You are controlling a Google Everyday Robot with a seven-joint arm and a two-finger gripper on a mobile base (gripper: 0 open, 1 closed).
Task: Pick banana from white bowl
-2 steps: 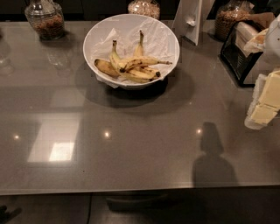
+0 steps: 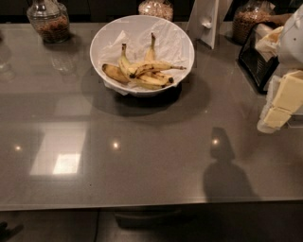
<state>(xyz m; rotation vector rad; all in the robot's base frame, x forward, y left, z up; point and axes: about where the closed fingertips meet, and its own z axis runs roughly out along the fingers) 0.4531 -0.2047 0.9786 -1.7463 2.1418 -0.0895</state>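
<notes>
The white bowl (image 2: 182,38) stands on the grey table at the back centre, lined with crumpled white paper. Several bananas lie in it. The banana (image 2: 154,66) is nearly straight, yellow with brown streaks, and lies across the pile with its long thin stem pointing right. Two curved bananas lie behind it with their stems up. A stubby browner one (image 2: 113,72) lies at the left. My gripper (image 2: 277,111), cream-coloured, hangs at the right edge of the view, well to the right of the bowl and apart from it.
Glass jars stand at the back left (image 2: 47,21), back centre (image 2: 155,7) and back right (image 2: 251,21). A white upright stand (image 2: 203,21) is just behind the bowl on the right. A black rack (image 2: 258,59) holding packets sits at the right. The table's front edge runs along the bottom.
My gripper has edged slightly left at the right edge. The bowl and bananas have not moved.
</notes>
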